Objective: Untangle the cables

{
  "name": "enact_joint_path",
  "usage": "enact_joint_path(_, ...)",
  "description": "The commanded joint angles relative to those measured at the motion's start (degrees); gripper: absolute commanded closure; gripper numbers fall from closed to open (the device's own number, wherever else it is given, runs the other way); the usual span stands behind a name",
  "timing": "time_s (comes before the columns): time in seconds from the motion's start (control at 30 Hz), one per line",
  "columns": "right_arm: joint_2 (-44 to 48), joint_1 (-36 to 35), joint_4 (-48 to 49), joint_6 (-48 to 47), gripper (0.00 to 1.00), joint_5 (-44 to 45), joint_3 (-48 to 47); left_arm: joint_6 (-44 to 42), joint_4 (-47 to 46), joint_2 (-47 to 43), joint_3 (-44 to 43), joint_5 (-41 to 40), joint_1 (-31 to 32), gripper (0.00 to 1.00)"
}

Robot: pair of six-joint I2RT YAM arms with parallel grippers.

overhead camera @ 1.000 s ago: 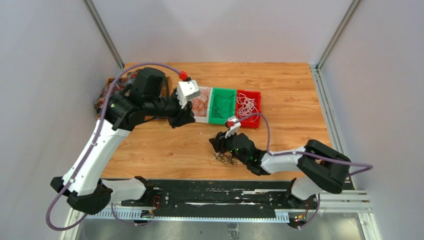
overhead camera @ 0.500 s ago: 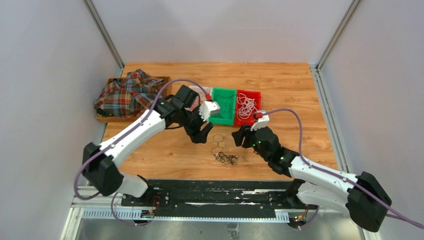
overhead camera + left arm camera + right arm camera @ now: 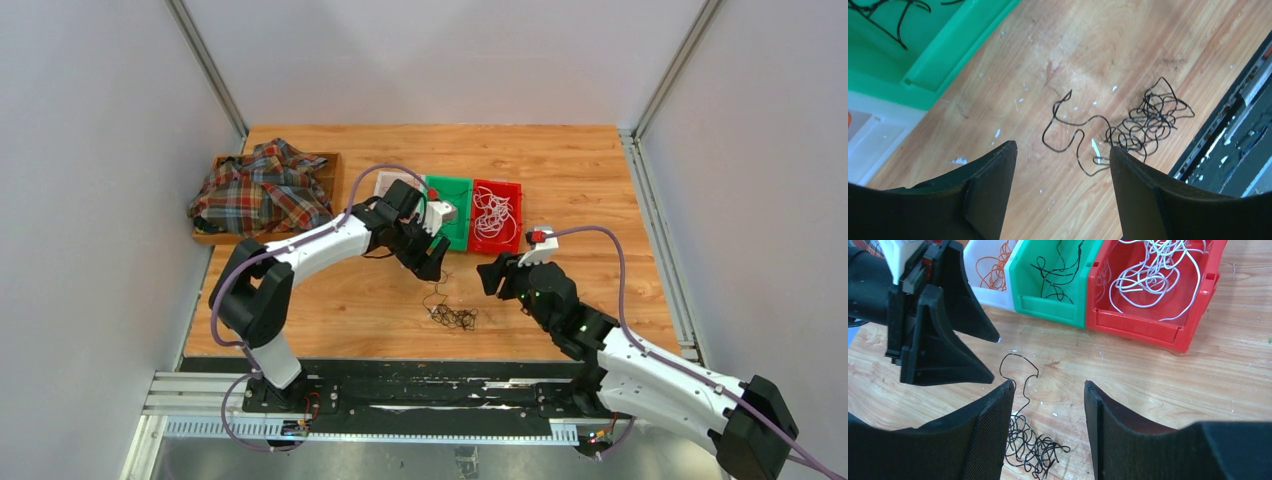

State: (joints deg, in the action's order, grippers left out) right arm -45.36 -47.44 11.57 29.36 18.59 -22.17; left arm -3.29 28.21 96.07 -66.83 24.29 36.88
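Note:
A tangle of thin black cable [image 3: 453, 317] lies on the wooden table near the front edge, with one loose end curling up toward the bins. It shows in the left wrist view [image 3: 1148, 120] and the right wrist view [image 3: 1033, 447]. My left gripper [image 3: 435, 262] is open and empty, hovering just above and behind the loose end [image 3: 1063, 125]. My right gripper [image 3: 492, 273] is open and empty, to the right of the tangle. Orange cables [image 3: 995, 270], black cables [image 3: 1055, 270] and white cables [image 3: 1153, 270] lie sorted in three bins.
A white bin [image 3: 990, 295], a green bin [image 3: 460, 243] and a red bin [image 3: 497, 183] stand side by side behind the tangle. A plaid cloth [image 3: 260, 190] fills a wooden tray at the back left. The black rail runs along the table's front edge [image 3: 1243, 125].
My left arm has swung from the white bin to the right and nearer, over the cable's loose end. My right gripper has left the tangle and drawn back to the right.

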Motion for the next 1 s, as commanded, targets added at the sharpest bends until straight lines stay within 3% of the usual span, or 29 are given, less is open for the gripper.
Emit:
enact_joint_path(0.0,0.7,0.8,-0.3,0.3,0.47,1.0,0.6,1.4,-7.1,2.3,0.3,-0.8,1.2,0.28)
enact_joint_path(0.2,2.0,0.8,-0.1,0.8,0.50,0.3,0.6,-1.9,-8.0,5.7,0.2,-1.7,1.4,0.34)
enact_joint_path(0.4,2.9,0.8,-0.3,1.1,0.55,0.7,1.1,-2.6,-7.5,7.4,0.5,1.4,1.7,0.46)
enact_joint_path(0.43,2.8,0.8,-0.4,1.1,0.55,0.6,1.1,-2.8,-7.2,7.4,0.5,1.8,1.7,0.51)
enact_joint_path(0.53,2.6,0.8,-0.8,1.0,0.54,0.9,1.1,-4.4,-4.6,6.6,-0.3,2.4,1.7,0.78)
enact_joint_path(0.63,2.4,0.8,0.0,1.1,0.45,1.1,1.5,-6.0,-0.6,3.4,-2.0,3.1,1.7,0.97)
enact_joint_path(0.97,-4.7,0.7,10.9,-3.0,0.34,-8.5,-1.1,-7.5,15.7,-8.9,-11.2,6.5,1.5,0.99)
